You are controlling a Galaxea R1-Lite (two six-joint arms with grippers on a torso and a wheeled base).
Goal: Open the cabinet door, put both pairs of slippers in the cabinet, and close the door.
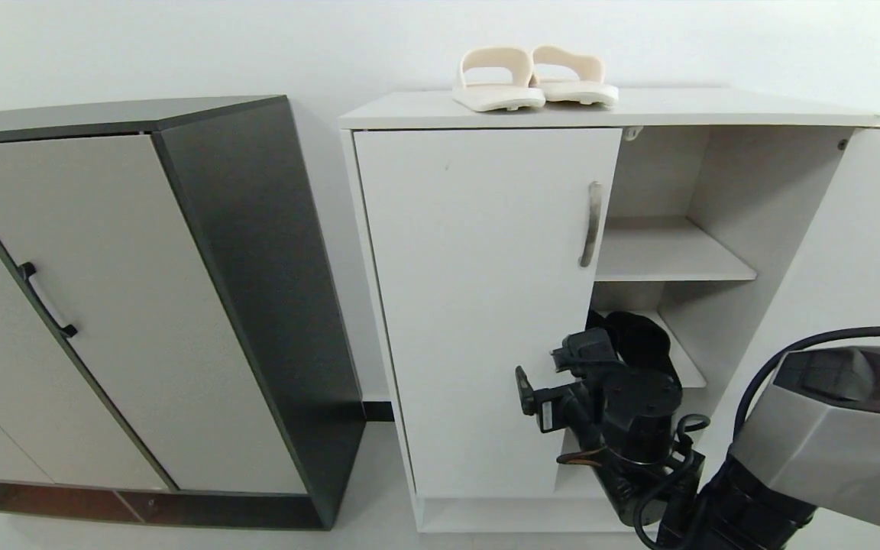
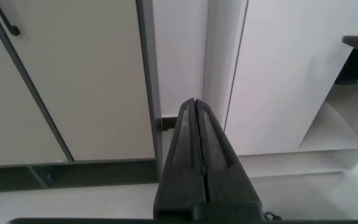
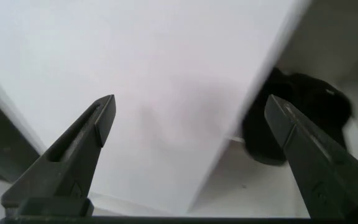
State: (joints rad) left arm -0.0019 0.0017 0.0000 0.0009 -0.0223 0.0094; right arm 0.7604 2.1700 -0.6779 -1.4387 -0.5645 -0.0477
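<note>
A pair of cream slippers (image 1: 535,80) rests on top of the white cabinet (image 1: 715,107). The cabinet's right door (image 1: 860,244) is swung open, while its left door (image 1: 486,305) with a metal handle (image 1: 591,224) is closed. A pair of black slippers (image 1: 638,340) (image 3: 297,115) lies on the lower shelf inside. My right gripper (image 1: 554,374) (image 3: 190,106) is open and empty, just outside the opening, in front of the black slippers and the closed door's edge. My left gripper (image 2: 194,106) is shut and empty, low down facing the gap between the two cabinets.
A grey cabinet (image 1: 142,305) with dark sides and a black handle (image 1: 46,299) stands to the left of the white one, doors closed. The upper shelf (image 1: 669,252) of the white cabinet is bare. The wall is right behind both cabinets.
</note>
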